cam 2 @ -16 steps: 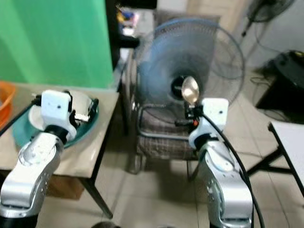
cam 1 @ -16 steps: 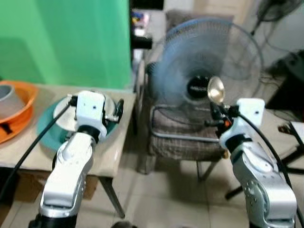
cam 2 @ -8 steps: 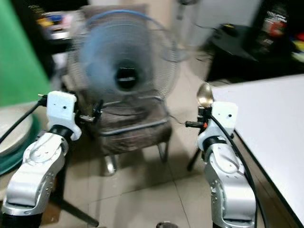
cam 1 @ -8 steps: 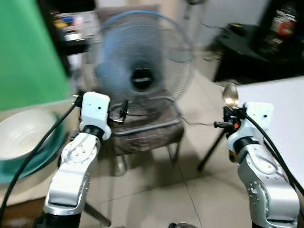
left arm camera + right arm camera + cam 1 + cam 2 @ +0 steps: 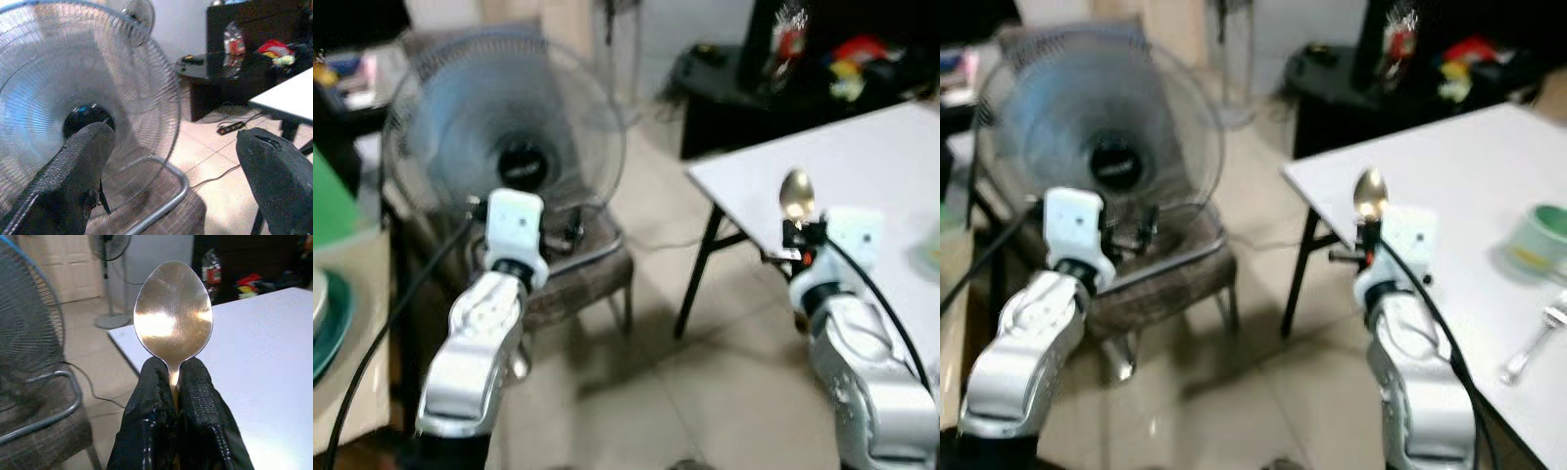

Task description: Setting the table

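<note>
One spoon [image 5: 172, 316] stands upright — pinched in the right gripper [image 5: 175, 377] beside the white table [image 5: 1449, 166].

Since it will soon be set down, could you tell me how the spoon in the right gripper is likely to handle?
The spoon looks like polished metal, so probably stiff and slippery. The right gripper pinches only its neck, so it might pivot if bumped.

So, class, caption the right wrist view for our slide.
Right gripper pinches a spoon upright, white table ahead.
</note>
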Robot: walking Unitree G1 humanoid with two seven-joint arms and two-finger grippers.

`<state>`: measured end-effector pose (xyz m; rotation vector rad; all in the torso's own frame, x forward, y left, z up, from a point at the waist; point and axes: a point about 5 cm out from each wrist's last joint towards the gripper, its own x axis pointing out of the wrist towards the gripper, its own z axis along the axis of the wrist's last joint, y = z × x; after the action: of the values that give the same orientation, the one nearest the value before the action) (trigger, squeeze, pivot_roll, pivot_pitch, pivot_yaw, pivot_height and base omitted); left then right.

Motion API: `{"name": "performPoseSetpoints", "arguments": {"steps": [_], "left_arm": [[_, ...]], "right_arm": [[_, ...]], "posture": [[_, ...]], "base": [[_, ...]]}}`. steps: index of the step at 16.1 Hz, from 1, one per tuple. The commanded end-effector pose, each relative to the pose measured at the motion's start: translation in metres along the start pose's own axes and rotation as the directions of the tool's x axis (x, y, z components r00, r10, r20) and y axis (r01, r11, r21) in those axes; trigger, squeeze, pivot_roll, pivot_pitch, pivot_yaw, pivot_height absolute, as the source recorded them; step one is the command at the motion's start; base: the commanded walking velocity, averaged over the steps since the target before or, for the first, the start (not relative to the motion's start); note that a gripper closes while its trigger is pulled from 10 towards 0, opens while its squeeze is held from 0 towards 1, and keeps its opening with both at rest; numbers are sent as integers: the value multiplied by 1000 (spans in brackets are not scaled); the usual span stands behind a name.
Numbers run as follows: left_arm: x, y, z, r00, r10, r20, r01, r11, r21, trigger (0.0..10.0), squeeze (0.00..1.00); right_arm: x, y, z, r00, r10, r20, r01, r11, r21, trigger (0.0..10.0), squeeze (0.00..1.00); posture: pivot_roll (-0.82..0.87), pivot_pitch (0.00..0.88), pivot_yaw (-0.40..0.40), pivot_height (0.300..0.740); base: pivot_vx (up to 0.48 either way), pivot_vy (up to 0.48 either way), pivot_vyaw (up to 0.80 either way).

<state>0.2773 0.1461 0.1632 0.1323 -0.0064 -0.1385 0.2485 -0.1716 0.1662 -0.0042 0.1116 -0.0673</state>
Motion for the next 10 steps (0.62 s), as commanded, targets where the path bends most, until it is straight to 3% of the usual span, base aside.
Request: {"name": "performPoseSetpoints", "arguments": {"steps": [1,6,10], "left_arm": [[-2,7,-1,999,33,-2,-33,999,13,10000,0],[-5,11,3,1000,-17,-4,17,999,40,10000,0],[-4,15,7,1000,-24,5,24,999,43,10000,0]], "right_arm": [[-1,7,2,999,37,10,-37,999,-10,10000,0],[3,14,7,996,87,36,-87,996,2,10000,0],[2,18,13,991,116,69,-116,993,-8,10000,0]], "posture": [[25,0,11,740],[32,0,13,740],[33,0,19,740]], "base": [[0,0,-781],[0,0,-85],[263,0,0]]}}
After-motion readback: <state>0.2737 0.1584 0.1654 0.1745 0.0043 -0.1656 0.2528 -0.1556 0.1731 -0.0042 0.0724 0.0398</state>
